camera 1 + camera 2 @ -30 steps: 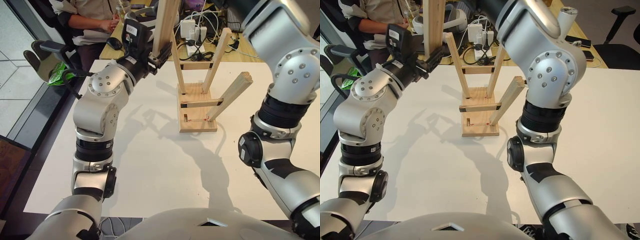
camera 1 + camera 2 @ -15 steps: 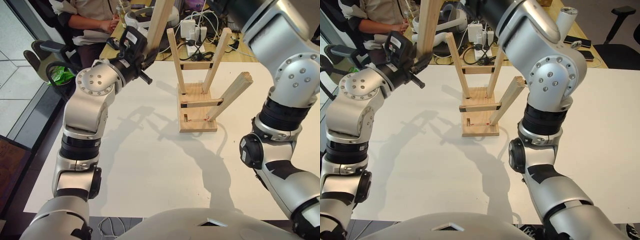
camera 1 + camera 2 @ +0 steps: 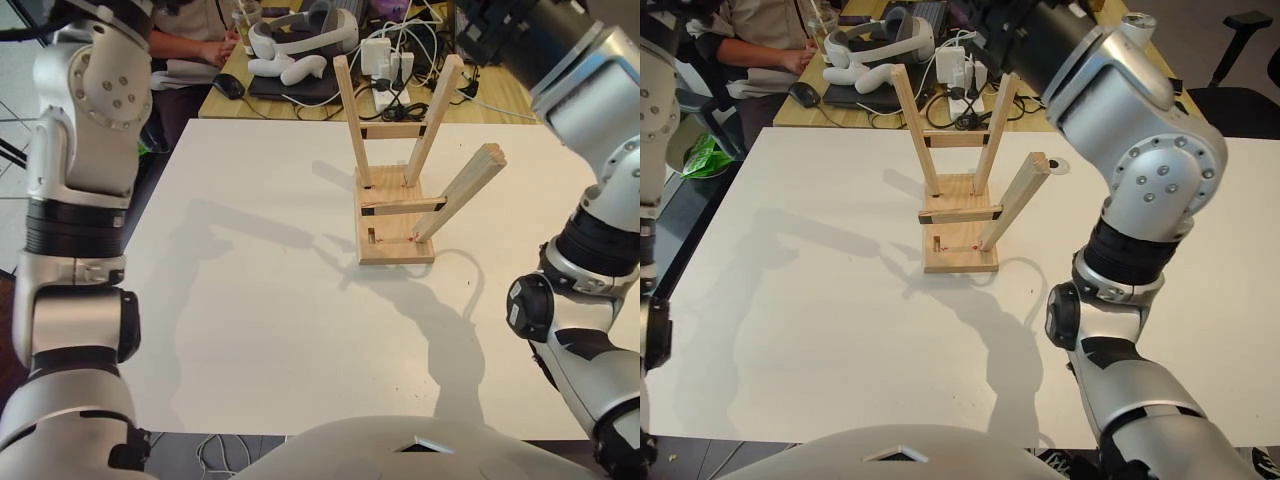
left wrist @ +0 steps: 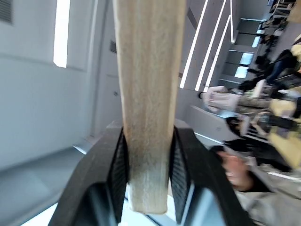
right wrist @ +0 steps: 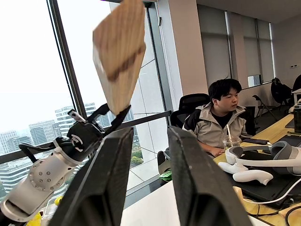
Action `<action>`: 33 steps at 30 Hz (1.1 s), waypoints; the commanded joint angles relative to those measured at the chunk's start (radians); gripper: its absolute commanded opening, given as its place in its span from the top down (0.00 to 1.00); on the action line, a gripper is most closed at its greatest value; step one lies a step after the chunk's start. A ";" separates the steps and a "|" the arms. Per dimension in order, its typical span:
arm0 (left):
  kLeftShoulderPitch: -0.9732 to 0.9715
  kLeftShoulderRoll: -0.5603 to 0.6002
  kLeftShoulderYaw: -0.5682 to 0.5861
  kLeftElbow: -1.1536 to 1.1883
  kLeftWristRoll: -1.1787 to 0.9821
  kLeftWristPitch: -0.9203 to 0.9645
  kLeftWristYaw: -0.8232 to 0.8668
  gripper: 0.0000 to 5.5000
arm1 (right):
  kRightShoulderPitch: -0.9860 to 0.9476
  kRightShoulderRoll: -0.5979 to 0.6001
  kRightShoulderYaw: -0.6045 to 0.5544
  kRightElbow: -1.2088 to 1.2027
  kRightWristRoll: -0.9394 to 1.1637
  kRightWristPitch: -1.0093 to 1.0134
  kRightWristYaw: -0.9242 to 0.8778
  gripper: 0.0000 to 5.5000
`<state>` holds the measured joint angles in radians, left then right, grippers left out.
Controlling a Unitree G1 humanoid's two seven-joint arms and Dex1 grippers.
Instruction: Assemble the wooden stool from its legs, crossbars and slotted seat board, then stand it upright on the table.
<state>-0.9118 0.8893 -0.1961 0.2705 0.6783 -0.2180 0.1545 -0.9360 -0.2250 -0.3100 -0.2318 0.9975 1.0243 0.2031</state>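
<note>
The slotted seat board (image 3: 396, 247) lies flat on the white table (image 3: 250, 300). Two legs (image 3: 352, 120) (image 3: 431, 112) stand up from it, joined by a crossbar (image 3: 393, 131). A third leg (image 3: 463, 186) leans outward from the board's right corner, with a lower crossbar (image 3: 404, 208) beside it. My left gripper (image 4: 147, 162) is raised high over the table's far left and is shut on a fourth wooden leg (image 4: 146, 89). The right wrist view shows that leg (image 5: 120, 56) sticking up from the left gripper (image 5: 106, 117). My right gripper (image 5: 146, 183) is held high behind the stool, open and holding nothing.
Behind the table's far edge is a desk with a white headset (image 3: 300, 40), a mouse (image 3: 228, 87), and chargers with cables (image 3: 385, 60). A person sits at that desk. The table surface in front of and left of the stool is bare.
My left arm has swung up and to the left, carrying the leg out of the top of the head views. The right arm has shifted only slightly. The stool has not moved.
</note>
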 commanded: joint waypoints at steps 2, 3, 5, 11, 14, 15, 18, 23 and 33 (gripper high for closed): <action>-0.126 0.125 -0.162 0.132 0.449 -0.163 0.509 0.81 | 0.053 -0.143 -0.087 0.067 0.222 0.140 0.166 0.74; -0.126 0.132 -0.176 0.131 0.495 -0.165 0.584 0.81 | 0.078 -0.185 -0.087 0.076 0.242 0.164 0.224 0.74; -0.128 0.137 -0.200 0.129 0.560 -0.172 0.694 0.81 | 0.122 -0.272 -0.073 0.081 0.253 0.194 0.353 0.74; -0.181 0.132 -0.234 0.181 0.621 -0.214 0.809 0.81 | 0.146 -0.530 0.057 0.084 0.102 0.092 0.770 0.67; -0.215 0.127 -0.237 0.225 0.629 -0.225 0.821 0.81 | 0.118 -0.591 0.096 0.121 0.045 0.035 0.886 0.59; -0.222 0.129 -0.236 0.228 0.631 -0.227 0.824 0.81 | 0.105 -0.605 0.107 0.137 0.028 0.018 0.916 0.57; -0.240 0.128 -0.236 0.215 0.639 -0.234 0.827 0.81 | 0.066 -0.628 0.140 0.181 -0.032 -0.030 0.964 0.48; -0.239 0.093 -0.242 0.049 0.632 -0.277 0.783 0.81 | -0.010 -0.536 0.195 0.215 -0.089 -0.066 0.903 0.35; -0.231 0.008 -0.241 -0.103 0.643 -0.319 0.702 0.81 | -0.008 -0.416 0.285 0.142 -0.058 0.001 0.884 0.44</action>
<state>-1.1329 0.9038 -0.4430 0.1994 1.3191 -0.5195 0.8601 -0.9409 -0.6436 -0.0386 -0.0853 0.9549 1.0120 1.0998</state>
